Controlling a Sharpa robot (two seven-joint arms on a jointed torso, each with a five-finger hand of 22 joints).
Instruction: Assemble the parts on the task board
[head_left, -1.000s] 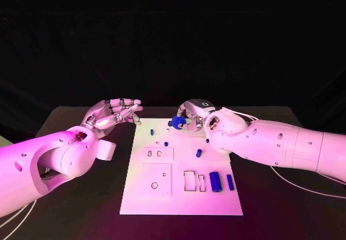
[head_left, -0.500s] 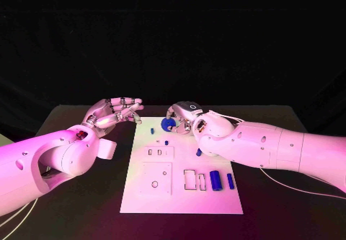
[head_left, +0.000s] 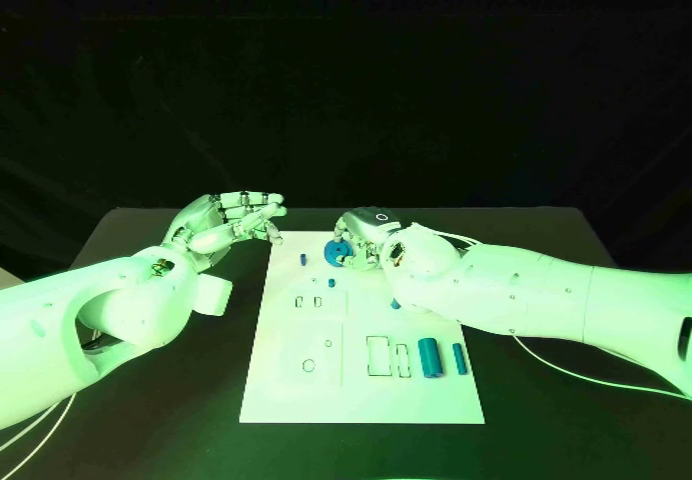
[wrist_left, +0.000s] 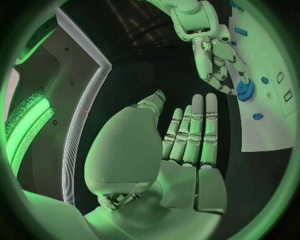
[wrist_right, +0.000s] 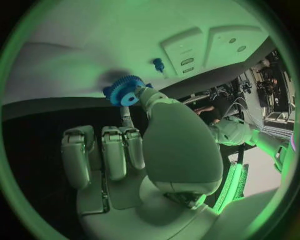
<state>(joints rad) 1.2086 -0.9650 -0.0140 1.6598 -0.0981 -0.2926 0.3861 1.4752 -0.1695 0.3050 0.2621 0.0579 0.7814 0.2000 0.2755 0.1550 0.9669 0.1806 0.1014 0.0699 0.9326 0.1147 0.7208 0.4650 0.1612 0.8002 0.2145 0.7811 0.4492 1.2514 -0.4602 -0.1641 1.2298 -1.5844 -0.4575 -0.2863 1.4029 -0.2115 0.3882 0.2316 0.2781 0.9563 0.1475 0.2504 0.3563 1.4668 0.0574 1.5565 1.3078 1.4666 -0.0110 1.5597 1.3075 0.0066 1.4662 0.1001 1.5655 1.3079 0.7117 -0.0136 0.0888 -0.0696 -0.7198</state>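
Black table (head_left: 173, 400) carries the white task board (head_left: 361, 400) at centre. Right hand (head_left: 372, 238) sits over the board's far end, fingers clamped on a blue gear (head_left: 336, 252), just above the board there. Left hand (head_left: 228, 225) hovers off the board's far-left corner, holds nothing, fingers loosely apart. Blue cylinder (head_left: 428, 352) and a thinner blue rod (head_left: 459, 358) lie near right; small blue pegs (head_left: 330, 283) stand mid-board. The gear looks light, rigid and toothed, probably grippy; best held by its rim, keeping the bore free.
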